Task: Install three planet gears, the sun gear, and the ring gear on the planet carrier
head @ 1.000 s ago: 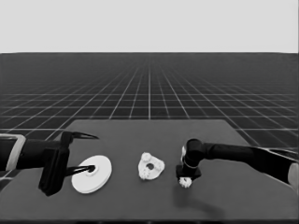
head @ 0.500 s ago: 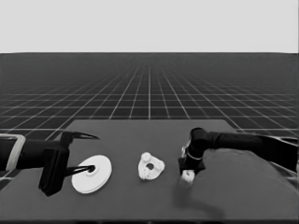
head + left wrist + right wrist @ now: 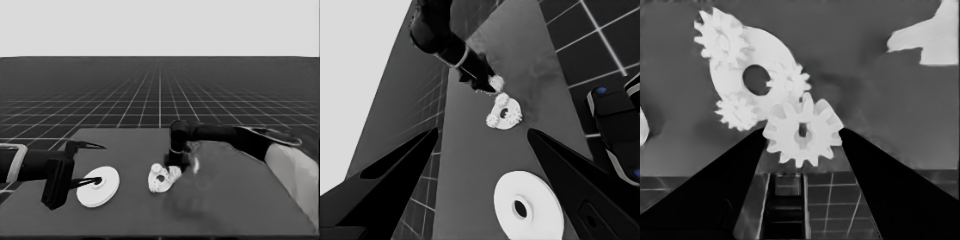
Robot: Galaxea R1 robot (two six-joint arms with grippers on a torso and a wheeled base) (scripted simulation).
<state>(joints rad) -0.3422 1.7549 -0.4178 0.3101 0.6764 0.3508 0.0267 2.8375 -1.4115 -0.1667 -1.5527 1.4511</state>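
The smaller round part (image 3: 161, 181), the planet carrier, lies mid-table with three planet gears on it (image 3: 720, 37) (image 3: 790, 82) (image 3: 740, 111). My right gripper (image 3: 175, 163) hangs just beside its far right edge, shut on a fourth small gear (image 3: 805, 120) held flat between the fingers, close above the table. The larger round part (image 3: 98, 186), the ring gear, lies at the table's left. My left gripper (image 3: 82, 165) waits over it, open, and the part is not held.
A thin white piece (image 3: 930, 40) lies on the table just right of the right gripper. The right arm (image 3: 235, 137) reaches in across the table's right half. Dark machinery with blue lights (image 3: 615, 125) stands past the table's edge.
The right arm has swung leftward from the table's right side, carrying the small gear to the edge of the smaller round part. The left arm has not moved.
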